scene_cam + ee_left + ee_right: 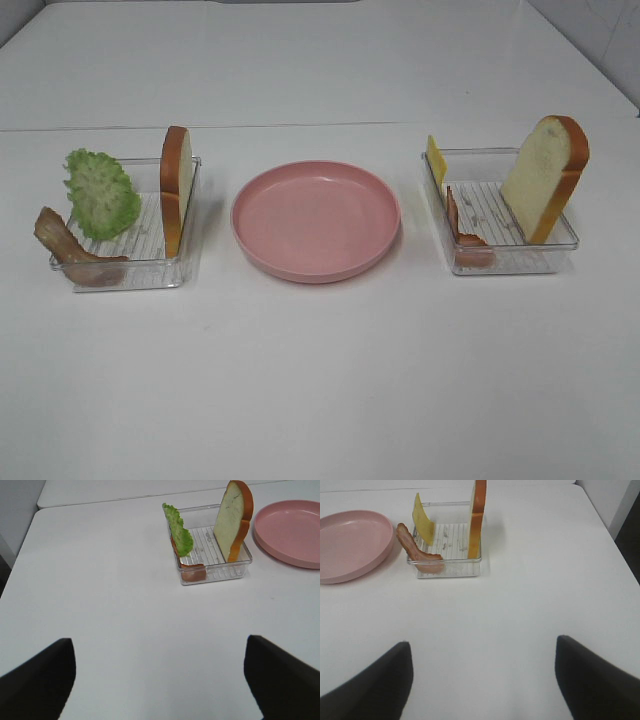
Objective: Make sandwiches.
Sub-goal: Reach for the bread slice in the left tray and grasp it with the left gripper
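Observation:
The sandwich parts lie apart in two clear trays. The left tray [125, 275] holds frilly green lettuce [102, 193], a brown bacon strip [70, 250] and an upright bread slice [177, 190]. The right tray [510, 268] holds a yellow cheese slice [436, 158], a bacon strip [462, 230] and a leaning bread slice [545, 175]. My left gripper [160, 685] is open and empty, well short of its tray [215, 572]. My right gripper [482, 680] is open and empty, well short of its tray [450, 570]. Neither gripper shows in the exterior high view.
A round pink plate [316, 220] sits between the two trays on the white table. It also shows in the left wrist view [290, 535] and the right wrist view [350, 542]. A table seam [320, 126] runs behind the trays.

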Robot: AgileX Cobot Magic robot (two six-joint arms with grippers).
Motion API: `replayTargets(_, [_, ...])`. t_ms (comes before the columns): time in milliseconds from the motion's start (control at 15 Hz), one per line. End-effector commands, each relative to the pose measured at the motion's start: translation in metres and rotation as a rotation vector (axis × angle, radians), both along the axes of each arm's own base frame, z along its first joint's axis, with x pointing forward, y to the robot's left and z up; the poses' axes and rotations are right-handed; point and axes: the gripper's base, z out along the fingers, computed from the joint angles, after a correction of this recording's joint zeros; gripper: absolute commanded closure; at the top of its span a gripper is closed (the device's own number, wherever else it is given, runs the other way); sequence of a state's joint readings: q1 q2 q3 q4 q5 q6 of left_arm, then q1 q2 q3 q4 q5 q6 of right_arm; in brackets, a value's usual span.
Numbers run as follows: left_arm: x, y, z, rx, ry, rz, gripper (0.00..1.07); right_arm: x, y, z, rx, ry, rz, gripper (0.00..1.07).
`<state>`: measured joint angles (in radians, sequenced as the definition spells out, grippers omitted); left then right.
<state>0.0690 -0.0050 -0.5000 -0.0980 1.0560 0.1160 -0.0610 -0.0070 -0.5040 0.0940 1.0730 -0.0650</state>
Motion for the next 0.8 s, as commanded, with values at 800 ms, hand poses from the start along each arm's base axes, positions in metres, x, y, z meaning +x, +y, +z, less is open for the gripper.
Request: replayTargets(800, [-0.0029,-0.0008,0.0004,-0.010,-0.030,-0.001,0.20,-0.0011,-0.0001,0.0005,-0.003,-0.024,-0.011,0.33])
